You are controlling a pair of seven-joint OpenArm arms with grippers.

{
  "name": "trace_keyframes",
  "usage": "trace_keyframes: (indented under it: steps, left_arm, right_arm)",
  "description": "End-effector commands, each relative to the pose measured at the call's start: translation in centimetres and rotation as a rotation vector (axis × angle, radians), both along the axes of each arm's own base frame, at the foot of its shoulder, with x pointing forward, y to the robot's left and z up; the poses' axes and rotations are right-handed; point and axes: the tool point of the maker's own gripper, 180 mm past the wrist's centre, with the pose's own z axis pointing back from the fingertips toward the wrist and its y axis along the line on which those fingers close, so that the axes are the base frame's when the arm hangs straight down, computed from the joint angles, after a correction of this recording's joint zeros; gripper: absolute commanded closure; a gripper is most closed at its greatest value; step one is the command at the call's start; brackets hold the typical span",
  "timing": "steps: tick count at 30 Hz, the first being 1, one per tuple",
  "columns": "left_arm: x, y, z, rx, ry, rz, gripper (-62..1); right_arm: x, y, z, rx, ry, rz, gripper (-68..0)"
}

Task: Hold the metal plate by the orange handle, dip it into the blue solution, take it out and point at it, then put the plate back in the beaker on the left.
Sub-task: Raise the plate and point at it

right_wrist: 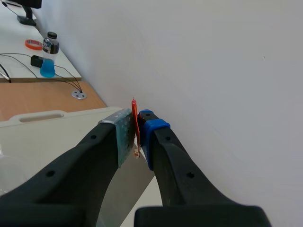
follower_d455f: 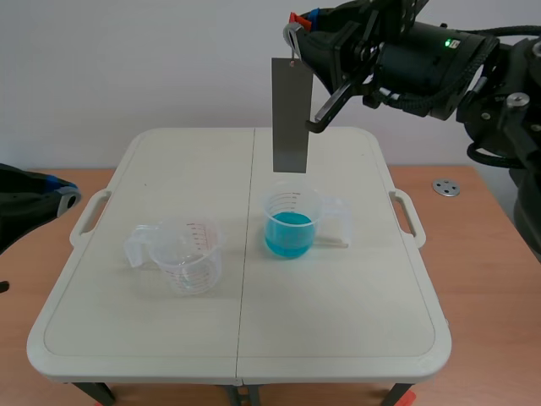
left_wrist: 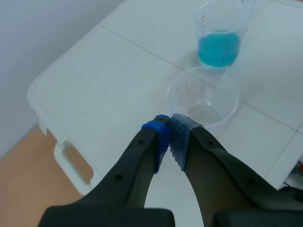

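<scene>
The grey metal plate [follower_d455f: 289, 116] hangs upright by its orange handle [right_wrist: 135, 124], right above the clear beaker [follower_d455f: 292, 224] of blue solution [follower_d455f: 290, 233], not touching it. The empty beaker [follower_d455f: 190, 256] stands upright just left of that one.

Scene view — frontal, raised, covering the table [follower_d455f: 338, 330]. Left wrist view: close above the empty beaker [left_wrist: 203, 97] and blue-filled beaker [left_wrist: 218, 38], both shared with the scene view. Right wrist view faces the wall [right_wrist: 227, 56] — high up.

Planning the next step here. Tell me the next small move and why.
Probably keep the metal plate held up and bring the left gripper in to point at it. The right jaws pinch its orange handle, and it hangs above that beaker, lower edge clear of the rim. Whether it was already dipped cannot be told.
</scene>
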Motion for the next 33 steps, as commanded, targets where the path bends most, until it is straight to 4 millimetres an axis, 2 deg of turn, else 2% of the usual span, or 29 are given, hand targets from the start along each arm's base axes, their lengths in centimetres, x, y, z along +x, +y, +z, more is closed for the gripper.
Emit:
trace_keyframes:
  steps: [1, 6, 13, 19, 26, 33]
  left_arm:
    - [0.9, -1.1, 1.2, -0.024, -0.037, -0.007, -2.3]
    - [2.5, -4.1, 0.6, 0.003, -0.051, -0.046, -2.3]
    - [4.0, -8.6, -1.3, 0.015, -0.039, -0.092, -2.3]
    - [5.2, -11.6, -2.7, -0.006, -0.014, -0.111, -2.3]
    - [6.9, -13.7, -2.8, -0.009, -0.029, -0.126, -2.3]
    - [8.5, -14.7, -2.0, -0.036, -0.047, -0.111, -2.3]
  right_arm:
    - [0.1, -0.4, 1.9, 0.022, -0.046, 0.001, -1.5]
    - [0.1, -0.4, 1.9, 0.023, -0.039, -0.001, -1.5]
    - [-0.2, -0.2, 2.8, 0.036, -0.053, 0.005, -1.5]
    - [-0.3, -0.2, 3.3, 0.046, -0.049, 0.006, -1.5]
    - [-0.3, -0.2, 3.3, 0.052, -0.036, 0.004, -1.5]
    - [-0.3, -0.2, 3.2, 0.051, -0.034, 0.003, -1.5]
